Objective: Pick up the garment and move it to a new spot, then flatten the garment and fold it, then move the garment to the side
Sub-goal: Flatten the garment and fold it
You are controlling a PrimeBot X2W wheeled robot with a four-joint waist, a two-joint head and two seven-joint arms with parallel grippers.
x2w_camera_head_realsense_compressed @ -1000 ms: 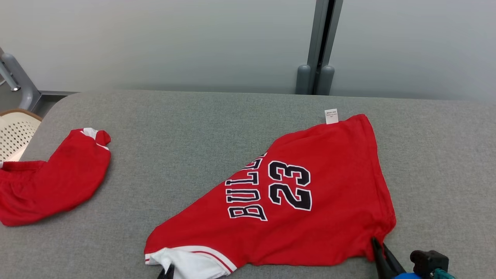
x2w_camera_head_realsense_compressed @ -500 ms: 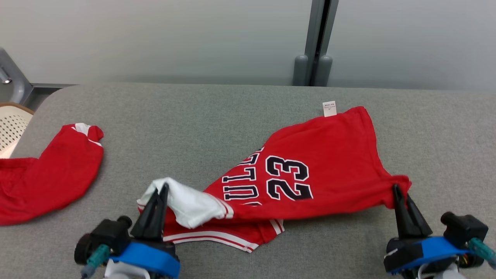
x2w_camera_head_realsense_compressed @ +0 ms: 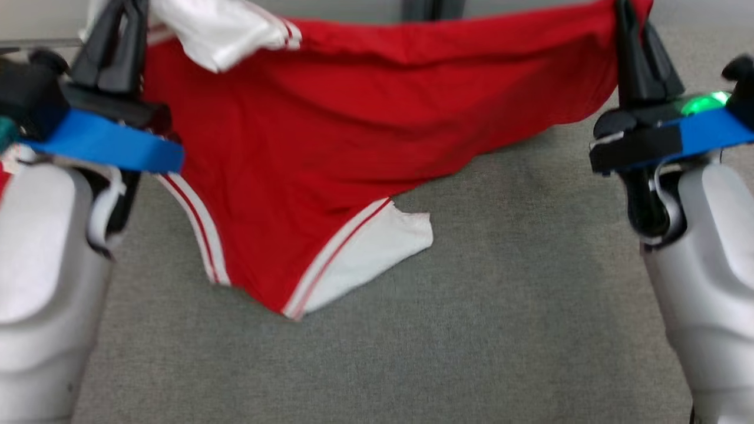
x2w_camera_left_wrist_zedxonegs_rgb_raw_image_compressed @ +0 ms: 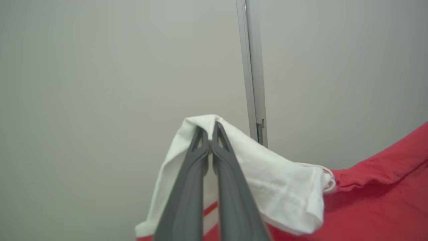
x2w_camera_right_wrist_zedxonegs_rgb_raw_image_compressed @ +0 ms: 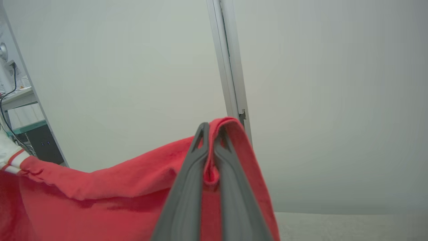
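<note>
**Red jersey strung up, one corner in each hand**

Both my hands are high at the top of the head view, and the garment (x2w_camera_head_realsense_compressed: 353, 147) is stretched between them like washing on a line.

My left hand (x2w_camera_head_realsense_compressed: 121, 26), upper left of the frame, is pinched tight on the white sleeve (x2w_camera_left_wrist_zedxonegs_rgb_raw_image_compressed: 267, 180). In the left wrist view my two dark fingers (x2w_camera_left_wrist_zedxonegs_rgb_raw_image_compressed: 187, 187) meet at the tips, with white cloth bunched over and around them.

My right hand (x2w_camera_head_realsense_compressed: 629, 23), upper right, is clamped on a red corner. The right wrist view shows a fold of red fabric squeezed between the fingers and draped over their tips.

The garment's top edge runs almost level across the top of the frame, dipping slightly in the middle. Below it the red cloth hangs down, deepest left of centre. There is striped trim (x2w_camera_head_realsense_compressed: 194, 224) in white and red down its left edge, and the other sleeve (x2w_camera_head_realsense_compressed: 377, 253), also white, sits at lower centre.

Whether that lowest part touches the grey bench (x2w_camera_head_realsense_compressed: 500, 341) or hangs just above it, I cannot tell.

My pale forearms (x2w_camera_head_realsense_compressed: 41, 282) fill the lower left and lower right corners, each with a blue band (x2w_camera_head_realsense_compressed: 106, 144) at the wrist. A green light (x2w_camera_head_realsense_compressed: 698, 105) glows on the right one.

Behind the cloth in both wrist views is a plain pale wall (x2w_camera_left_wrist_zedxonegs_rgb_raw_image_compressed: 100, 67) with a grey upright post (x2w_camera_left_wrist_zedxonegs_rgb_raw_image_compressed: 252, 67).
</note>
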